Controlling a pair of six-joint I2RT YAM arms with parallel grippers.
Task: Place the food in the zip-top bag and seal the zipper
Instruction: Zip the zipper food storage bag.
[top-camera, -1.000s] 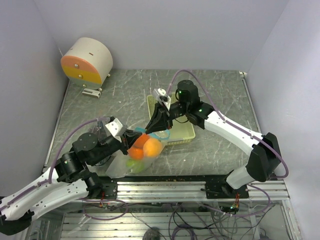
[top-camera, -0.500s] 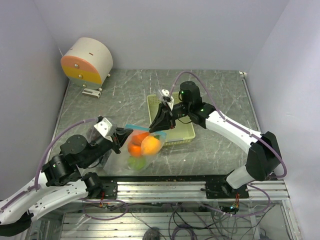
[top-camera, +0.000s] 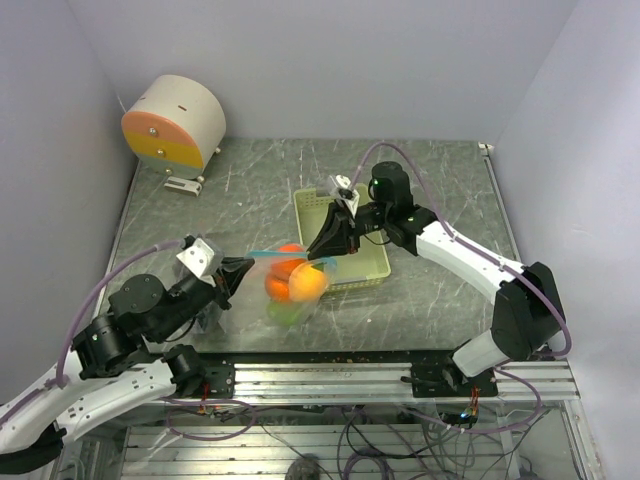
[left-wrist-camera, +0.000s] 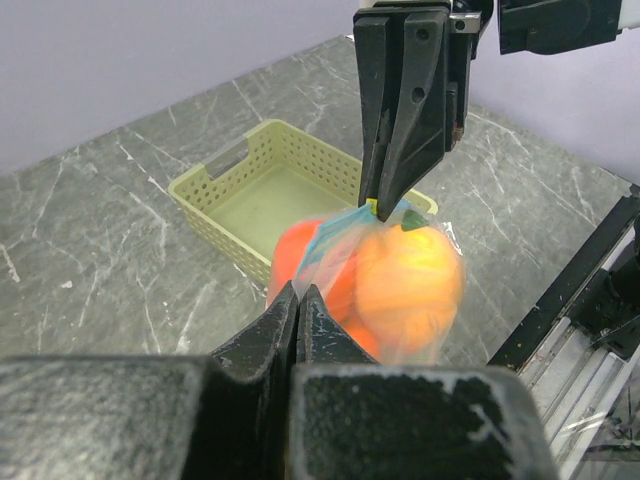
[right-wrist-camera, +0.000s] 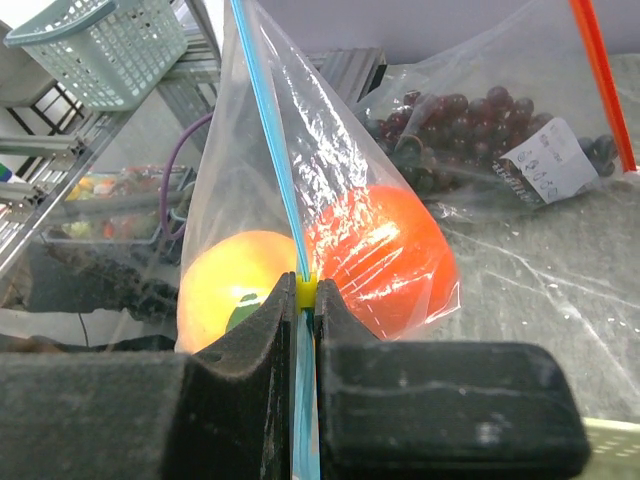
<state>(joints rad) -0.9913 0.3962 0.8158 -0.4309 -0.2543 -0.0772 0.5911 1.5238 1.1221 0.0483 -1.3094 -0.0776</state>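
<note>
The clear crinkly plastic bag's (right-wrist-camera: 330, 140) teal zipper strip (right-wrist-camera: 265, 130) is held taut, roughly parallel to the surface's (top-camera: 430, 300) near edge, between the left fingers (left-wrist-camera: 265, 335) and the right fingers (right-wrist-camera: 240, 345), the left pair clamped shut on one end, the right pair on the yellow slider.

Left arm (top-camera: 150, 300) and right arm (top-camera: 460, 255) angled inward.
Left gripper (top-camera: 243, 268), right gripper (top-camera: 322, 258): both clamped tight, aimed at each other, apart.
</note>
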